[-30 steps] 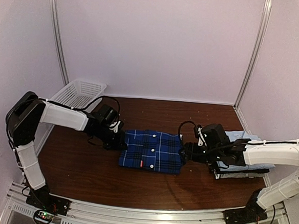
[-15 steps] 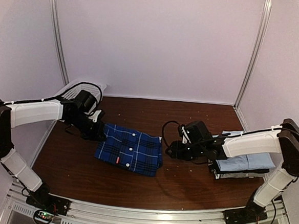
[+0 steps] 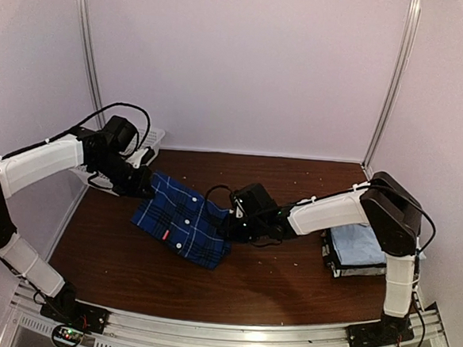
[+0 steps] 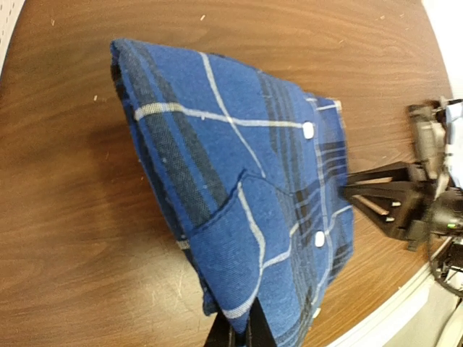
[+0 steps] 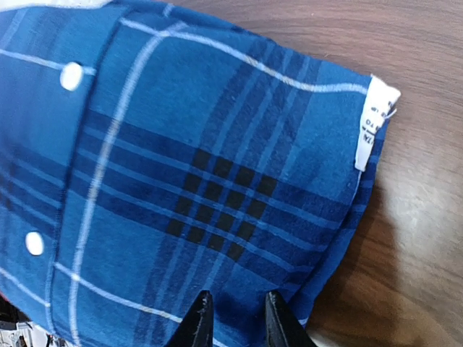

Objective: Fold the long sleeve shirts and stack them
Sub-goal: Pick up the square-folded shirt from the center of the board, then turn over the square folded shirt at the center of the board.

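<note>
Clamped shut, the left gripper [image 4: 239, 334] pinches one edge of the folded dark blue-and-black plaid cloth shirt [image 4: 239, 188], whose thin white lines and white buttons [image 4: 309, 130] face up. Seen from above, this shirt lies askew on the brown wooden desk [image 3: 287, 285], left of centre. Its far left corner appears lifted off the wood in that gripper.

At the opposite edge, the right gripper [image 5: 235, 318] has its two fingers a little apart with the shirt's hem between them. Whether they actually bite the cloth I cannot tell. A small white label [image 5: 372, 119] sticks out at the shirt's corner close by.

Well apart, at the right side of the desk, sits a stack of folded shirts [image 3: 365, 248], with a plain light blue one on top and darker ones beneath.
</note>
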`<state>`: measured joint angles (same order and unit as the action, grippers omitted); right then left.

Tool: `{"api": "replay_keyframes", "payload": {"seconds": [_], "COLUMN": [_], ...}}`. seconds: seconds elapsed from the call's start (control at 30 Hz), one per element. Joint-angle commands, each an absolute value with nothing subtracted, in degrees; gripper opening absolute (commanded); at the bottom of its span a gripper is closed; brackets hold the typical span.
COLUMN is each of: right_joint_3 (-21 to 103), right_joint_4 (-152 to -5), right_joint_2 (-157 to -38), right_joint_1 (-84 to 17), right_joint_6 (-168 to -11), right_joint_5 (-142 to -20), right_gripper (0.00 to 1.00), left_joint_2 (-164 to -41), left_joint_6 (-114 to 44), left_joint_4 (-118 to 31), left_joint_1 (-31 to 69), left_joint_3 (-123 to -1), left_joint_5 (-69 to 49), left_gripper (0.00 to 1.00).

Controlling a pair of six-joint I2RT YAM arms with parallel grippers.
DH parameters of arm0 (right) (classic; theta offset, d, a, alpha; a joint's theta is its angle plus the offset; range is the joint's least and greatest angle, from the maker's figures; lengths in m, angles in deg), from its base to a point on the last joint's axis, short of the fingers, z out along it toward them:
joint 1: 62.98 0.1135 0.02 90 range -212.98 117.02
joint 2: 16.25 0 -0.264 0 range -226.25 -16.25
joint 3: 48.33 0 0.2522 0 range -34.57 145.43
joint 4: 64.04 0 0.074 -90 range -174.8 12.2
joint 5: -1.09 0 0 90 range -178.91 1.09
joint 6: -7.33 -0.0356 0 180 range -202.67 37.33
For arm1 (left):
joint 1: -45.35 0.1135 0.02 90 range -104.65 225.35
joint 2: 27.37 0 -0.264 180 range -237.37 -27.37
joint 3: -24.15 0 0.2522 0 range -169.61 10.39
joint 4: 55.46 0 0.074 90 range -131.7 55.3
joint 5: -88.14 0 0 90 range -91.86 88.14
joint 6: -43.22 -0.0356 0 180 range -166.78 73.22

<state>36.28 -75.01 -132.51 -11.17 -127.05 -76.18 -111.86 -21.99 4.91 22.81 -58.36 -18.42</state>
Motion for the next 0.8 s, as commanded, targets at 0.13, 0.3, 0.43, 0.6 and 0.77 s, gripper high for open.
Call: {"api": "replay_keyframes", "payload": {"seconds": [0.13, 0.3, 0.43, 0.6, 0.77], "right_joint_3": [47.4, 58.3, 61.3, 58.0, 52.2], "right_joint_4": [-72.8, -66.6, -56.6, -46.5, -44.0], "right_joint_2": [-143.2, -151.0, -154.4, -155.1, -152.1], "right_joint_1": [-9.4, -8.5, -8.7, -10.4, -11.8], "right_joint_6": [-129.9, -133.1, -138.3, -142.7, -142.9], "right_joint_5": [-71.0, -64.4, -60.1, -55.9, -55.6], "right_gripper": [0.25, 0.26, 0.27, 0.31, 0.32], "left_joint_2": [-112.2, -119.1, -124.4, -127.3, -128.8], "left_joint_6": [-21.9, -18.9, -15.3, -12.4, -11.9], "left_joint_4": [2.8, -0.1, -3.7, -8.7, -10.2], "left_joint_1": [21.0, 15.8, 12.8, 12.1, 11.5], "left_joint_3": [-68.5, -78.5, -81.7, -78.8, -78.2], "left_joint_5": [-25.5, -28.4, -29.1, -30.1, -30.1], "left_gripper": [0.00, 0.00, 0.00, 0.00, 0.00]}}
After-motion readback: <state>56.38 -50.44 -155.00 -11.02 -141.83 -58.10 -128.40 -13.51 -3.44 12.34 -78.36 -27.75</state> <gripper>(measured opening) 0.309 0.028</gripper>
